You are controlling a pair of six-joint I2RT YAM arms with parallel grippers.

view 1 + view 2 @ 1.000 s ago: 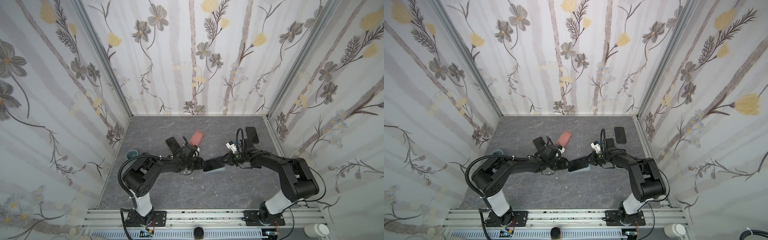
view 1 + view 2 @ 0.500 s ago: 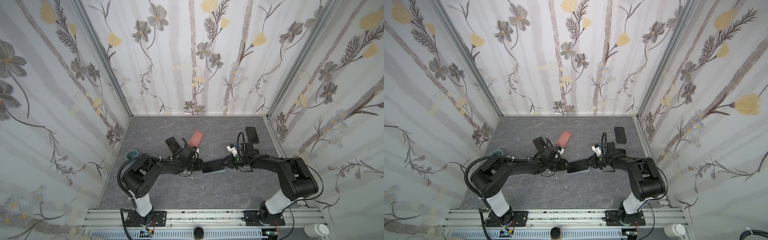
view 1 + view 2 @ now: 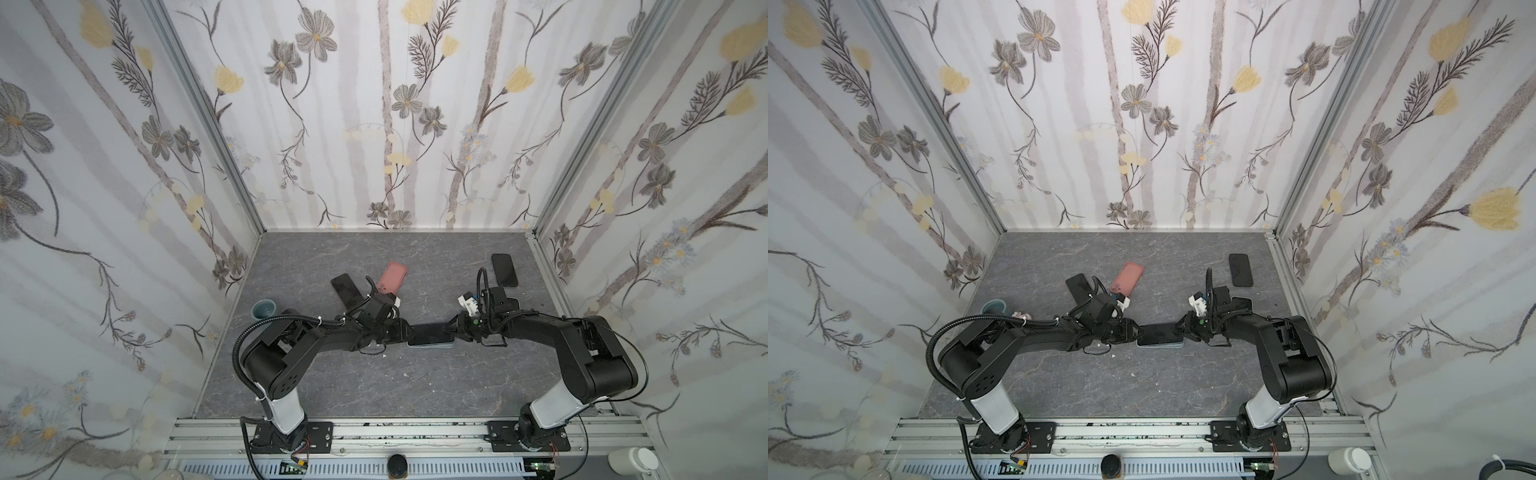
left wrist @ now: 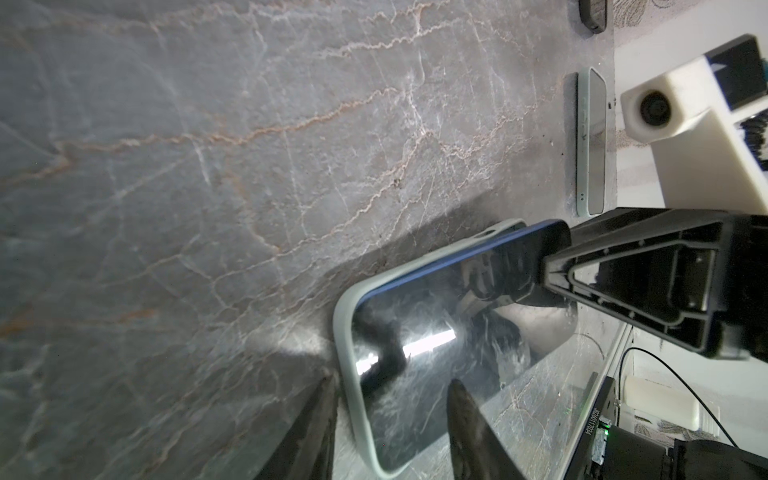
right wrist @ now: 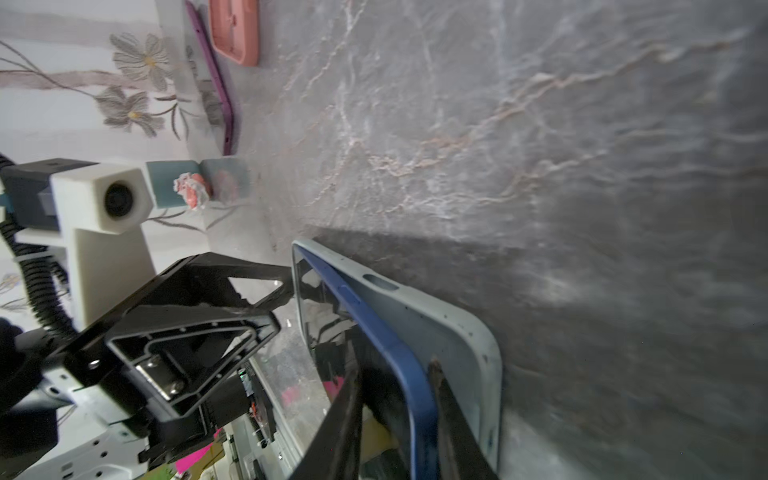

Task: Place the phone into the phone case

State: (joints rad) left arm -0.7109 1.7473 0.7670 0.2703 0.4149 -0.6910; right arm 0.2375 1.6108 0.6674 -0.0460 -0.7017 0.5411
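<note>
A dark-screened phone [image 3: 430, 332] with a blue edge lies mid-table in a pale grey-green phone case [image 3: 432, 344]. In the right wrist view the phone's blue edge [image 5: 399, 361] still stands a little proud of the case [image 5: 469, 340] at that end. My left gripper [image 3: 405, 332] is at the left end, part open over the case's edge, one finger by the rim and the other over the screen [image 4: 436, 332]. My right gripper [image 3: 451, 330] is at the right end. Its fingers are slightly open, one on each side of the phone's end.
A pink case [image 3: 392, 277] and a dark phone [image 3: 347, 289] lie just behind my left gripper. Another dark phone [image 3: 504, 269] lies at the back right. A teal cup [image 3: 264, 309] stands by the left wall. The aluminium rail [image 3: 395, 432] runs along the front.
The phone's right end has come down from a tilt to lie nearly flat in the case. My right gripper's fingers have parted. The left gripper has stayed put.
</note>
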